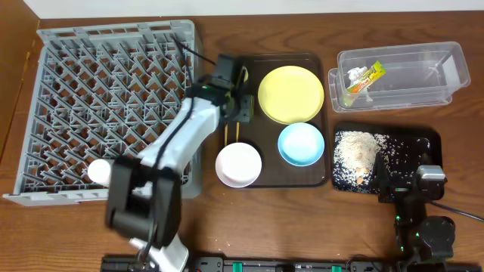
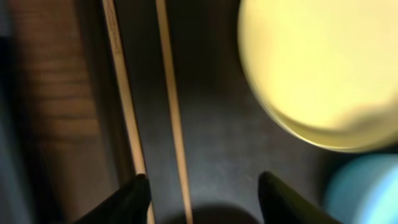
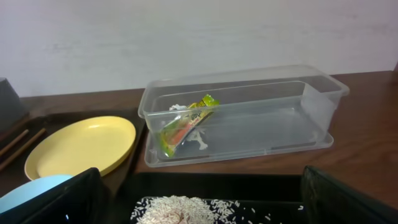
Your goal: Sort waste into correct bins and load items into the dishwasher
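Two thin wooden chopsticks (image 2: 171, 93) lie just beside the yellow plate (image 2: 311, 62) on the brown tray (image 2: 217, 124). The left tool (image 2: 203, 177) straddles one of them, jaws apart and gripping nothing. They look light, stiff and apt to roll, so pinch one mid-length. The right tool (image 3: 200, 173) gapes wide.

A dark brown serving tray (image 1: 287, 59) lay near the middle of the wooden table (image 1: 249, 30), its longer side running near to far (low rim, rounded corners). Beyond the table's far edge stood a plain pale wall (image 3: 186, 37).
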`<state>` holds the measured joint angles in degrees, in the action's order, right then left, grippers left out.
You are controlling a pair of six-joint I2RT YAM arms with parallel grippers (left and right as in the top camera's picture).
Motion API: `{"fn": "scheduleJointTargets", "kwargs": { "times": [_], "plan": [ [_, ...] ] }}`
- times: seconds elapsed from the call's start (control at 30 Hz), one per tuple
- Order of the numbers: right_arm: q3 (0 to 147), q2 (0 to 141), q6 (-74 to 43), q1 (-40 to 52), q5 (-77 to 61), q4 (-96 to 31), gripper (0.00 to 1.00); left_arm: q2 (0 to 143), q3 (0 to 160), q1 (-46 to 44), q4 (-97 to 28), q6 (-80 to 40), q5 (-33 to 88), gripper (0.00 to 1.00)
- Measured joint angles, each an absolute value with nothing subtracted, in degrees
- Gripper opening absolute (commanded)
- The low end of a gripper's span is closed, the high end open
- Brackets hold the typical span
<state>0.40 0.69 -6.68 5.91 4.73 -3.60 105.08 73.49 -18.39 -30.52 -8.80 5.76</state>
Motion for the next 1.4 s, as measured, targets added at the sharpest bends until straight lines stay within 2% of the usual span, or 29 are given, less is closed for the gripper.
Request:
{"fn": "scheduleJointTargets", "kwargs": {
  "times": [0.07,0.2,0.23,0.33,0.53,0.7,1.03,1.4],
  "plan": [
    [0.4,0.7,-6.7,5.9,4.7,-3.6,0.99,108.5,73.5,-18.4,-29.3,-9.0,5.3,0.49],
    [0.4,0.7,-6.7,5.9,4.7,-3.6,0.99,114.5,73.5,-18.4,-27.1,-8.9,4.6,0.39],
    [0.4,0.7,-6.7,5.9,4.7,-3.6,0.99,114.8,74.1,-18.4,-26.5,-9.3,4.4,0.34],
    [0.4,0.7,-6.7,5.9,4.7,-3.6,0.99,115.9,75.0,-18.4,-25.6,-10.4,4.5,0.08],
    [0.4,0.7,-6.7,5.9,4.7,-3.6,0.99,116.0,75.2,-18.4,-25.8,-12.4,5.9,0.08],
    [0.4,0.7,-6.7,5.9,4.7,-3.6,0.99,113.1,75.4,-17.1,-33.1,-13.5,6.6,0.07],
    [0.4,0.7,-6.7,5.9,4.7,-3.6,0.99,90.6,78.6,-8.9,-42.6,-8.9,2.9,0.08],
    [0.4,0.7,-6.7,5.9,4.7,-3.6,0.99,94.3,77.1,-5.2,-46.4,1.8,-5.6,0.08]
  ]
}}
